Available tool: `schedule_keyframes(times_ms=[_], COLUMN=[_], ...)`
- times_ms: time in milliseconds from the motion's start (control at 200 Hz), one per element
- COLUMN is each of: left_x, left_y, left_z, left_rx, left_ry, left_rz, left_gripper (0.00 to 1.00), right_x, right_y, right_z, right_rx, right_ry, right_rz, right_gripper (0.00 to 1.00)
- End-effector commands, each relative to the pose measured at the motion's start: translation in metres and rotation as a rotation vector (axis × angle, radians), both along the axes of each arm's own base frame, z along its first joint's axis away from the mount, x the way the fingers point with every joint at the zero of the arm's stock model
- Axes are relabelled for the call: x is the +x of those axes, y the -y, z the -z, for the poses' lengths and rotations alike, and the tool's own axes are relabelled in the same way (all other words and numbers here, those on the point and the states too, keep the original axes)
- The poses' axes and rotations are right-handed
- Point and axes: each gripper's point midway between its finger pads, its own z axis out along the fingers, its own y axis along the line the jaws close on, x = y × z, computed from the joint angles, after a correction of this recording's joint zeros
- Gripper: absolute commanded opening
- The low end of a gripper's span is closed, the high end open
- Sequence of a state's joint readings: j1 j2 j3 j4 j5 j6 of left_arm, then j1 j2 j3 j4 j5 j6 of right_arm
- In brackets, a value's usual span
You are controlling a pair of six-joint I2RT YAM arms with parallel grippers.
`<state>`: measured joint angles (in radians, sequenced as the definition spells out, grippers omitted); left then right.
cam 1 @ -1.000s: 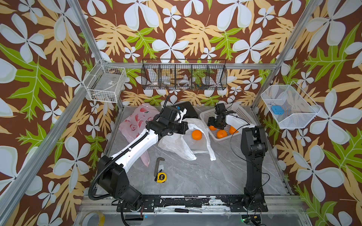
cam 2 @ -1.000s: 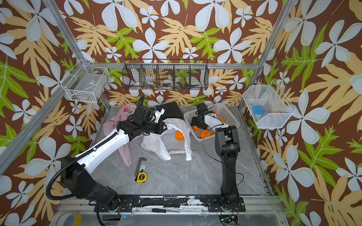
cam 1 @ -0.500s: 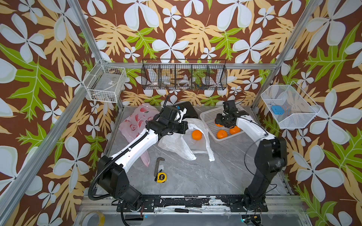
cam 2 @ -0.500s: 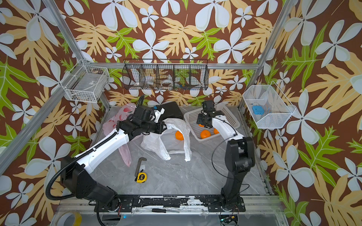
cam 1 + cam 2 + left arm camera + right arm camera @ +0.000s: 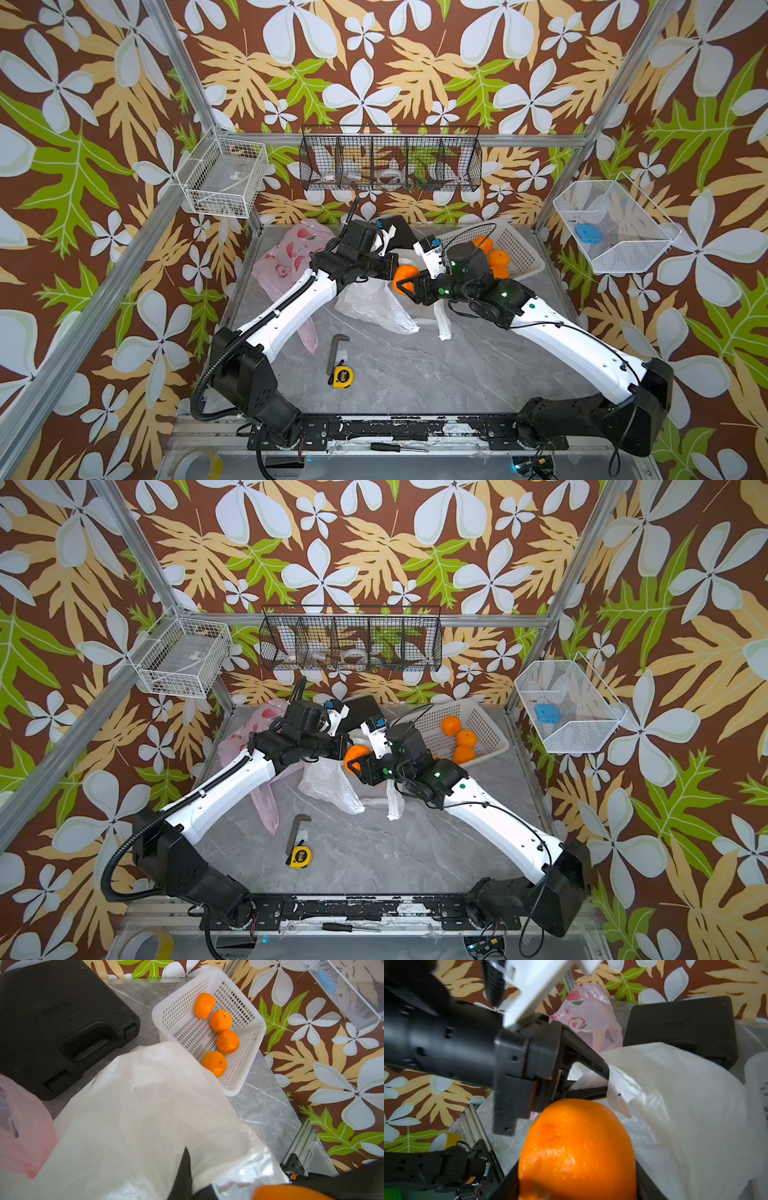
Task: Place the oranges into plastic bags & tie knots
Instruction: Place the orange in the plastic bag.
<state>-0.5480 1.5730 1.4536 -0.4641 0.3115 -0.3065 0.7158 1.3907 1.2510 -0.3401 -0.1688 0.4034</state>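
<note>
Moved since a second ago: right arm, off the white basket (image 5: 519,249) and across to the white bag (image 5: 374,309). No change on the left.

Clamped between the right fingers (image 5: 506,1188), spread just to the fruit's width: one orange (image 5: 577,1147), close up to the left fingers (image 5: 583,1057) at the bag's lifted edge. Pinched tight in the left fingers: that edge, held up off the worktop (image 5: 415,374).

Only in the right wrist view: the pinch itself, both tips meeting on the plastic. Only in the left wrist view: all four oranges (image 5: 228,1042) in the basket, in a loose, curved line; in both top views, one of them mostly hidden behind the right wrist.

Behind the bag: a black case (image 5: 52,1012). Alongside the left arm, partly under it: the pink bag (image 5: 291,255), slumped. Nearer the front, out on bare worktop: a yellow tape measure (image 5: 343,377), an L-shaped key (image 5: 336,351) just beside it.
</note>
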Motion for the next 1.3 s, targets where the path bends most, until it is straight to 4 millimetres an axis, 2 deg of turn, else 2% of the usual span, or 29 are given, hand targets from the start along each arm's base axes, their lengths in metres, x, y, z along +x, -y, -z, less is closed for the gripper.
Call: schedule_keyframes(times_ms=[0, 115, 295, 360, 440, 500, 510, 546, 631, 746, 811, 941, 1001, 1056, 1116, 1186, 1291], left_x=[0.003, 0.004, 0.006, 0.009, 0.013, 0.014, 0.015, 0.015, 0.016, 0.019, 0.022, 0.026, 0.028, 0.028, 0.03, 0.033, 0.037], left_y=[0.001, 0.0, -0.003, -0.007, -0.011, -0.014, -0.014, -0.015, -0.015, -0.019, -0.023, -0.029, -0.031, -0.031, -0.032, -0.033, -0.035], left_z=[-0.007, -0.009, -0.009, -0.008, -0.007, -0.006, -0.006, -0.006, -0.005, -0.001, 0.001, 0.006, 0.007, 0.008, 0.009, 0.009, 0.01], left_rx=[-0.007, -0.009, -0.012, -0.018, -0.035, -0.041, -0.042, -0.043, -0.043, -0.046, -0.05, -0.054, -0.057, -0.062, -0.065, -0.075, -0.097], left_ry=[0.021, 0.026, 0.025, 0.02, 0.009, 0.005, 0.006, 0.007, 0.008, 0.002, -0.001, -0.006, -0.004, -0.007, -0.009, -0.01, -0.019], left_rz=[-0.002, -0.005, -0.014, -0.029, -0.048, -0.051, -0.052, -0.051, -0.053, -0.066, -0.078, -0.092, -0.096, -0.093, -0.099, -0.103, -0.105], left_gripper=[0.02, 0.02, 0.02, 0.02, 0.02, 0.01, 0.02, 0.01, 0.02, 0.01, 0.01, 0.01, 0.01, 0.01, 0.01, 0.01, 0.01], right_x=[0.029, 0.041, 0.051, 0.059, 0.066, 0.067, 0.067, 0.067, 0.063, 0.055, 0.049, 0.043, 0.046, 0.057, 0.074, 0.101, 0.141], right_y=[0.027, 0.028, 0.003, 0.004, 0.004, 0.001, 0.0, -0.003, -0.007, -0.003, 0.005, 0.042, 0.071, 0.103, 0.142, 0.186, 0.228], right_z=[0.021, 0.039, 0.071, 0.08, 0.087, 0.093, 0.094, 0.092, 0.083, 0.055, 0.031, -0.022, -0.042, -0.049, -0.04, -0.017, 0.024], right_rx=[-0.086, -0.104, -0.091, -0.112, -0.131, -0.14, -0.142, -0.132, -0.097, -0.065, -0.057, -0.078, -0.083, -0.069, -0.083, -0.161, -0.252], right_ry=[0.004, -0.021, -0.099, -0.098, -0.091, -0.103, -0.105, -0.108, -0.103, -0.057, -0.001, 0.173, 0.253, 0.276, 0.251, 0.182, 0.059], right_rz=[0.232, 0.302, 0.26, 0.29, 0.314, 0.303, 0.3, 0.288, 0.257, 0.236, 0.226, 0.294, 0.376, 0.47, 0.593, 0.727, 0.825], right_gripper=[0.39, 0.39, 0.37, 0.39, 0.49, 0.71, 0.72, 0.8, 0.92, 0.95, 0.94, 0.92, 0.91, 0.91, 0.89, 0.89, 0.89])
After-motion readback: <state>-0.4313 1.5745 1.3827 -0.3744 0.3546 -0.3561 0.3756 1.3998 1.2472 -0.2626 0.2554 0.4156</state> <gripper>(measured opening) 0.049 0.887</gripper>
